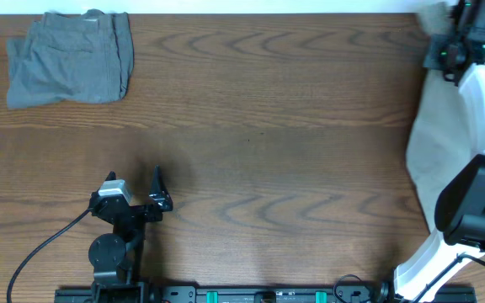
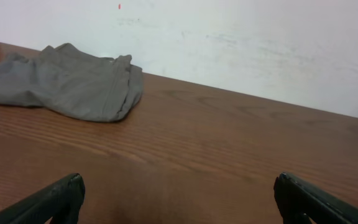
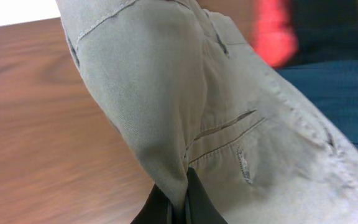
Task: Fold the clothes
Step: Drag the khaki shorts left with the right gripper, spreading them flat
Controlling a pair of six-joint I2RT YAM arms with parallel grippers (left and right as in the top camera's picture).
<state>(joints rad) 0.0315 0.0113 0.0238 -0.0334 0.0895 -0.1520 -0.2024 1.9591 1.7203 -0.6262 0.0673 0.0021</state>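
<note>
Folded grey shorts lie at the table's far left corner; they also show in the left wrist view. My left gripper is open and empty near the front left, its fingertips wide apart over bare wood. My right gripper is at the far right edge, shut on a fold of light khaki-beige shorts that hang down along the right side. The right wrist view shows the fingers pinching the khaki cloth, with a welt pocket in sight. A navy garment lies behind it.
The wooden table spans the view, with a white wall beyond its far edge. A blurred red shape is at the top right of the right wrist view. The right arm's white and black body stands at the front right.
</note>
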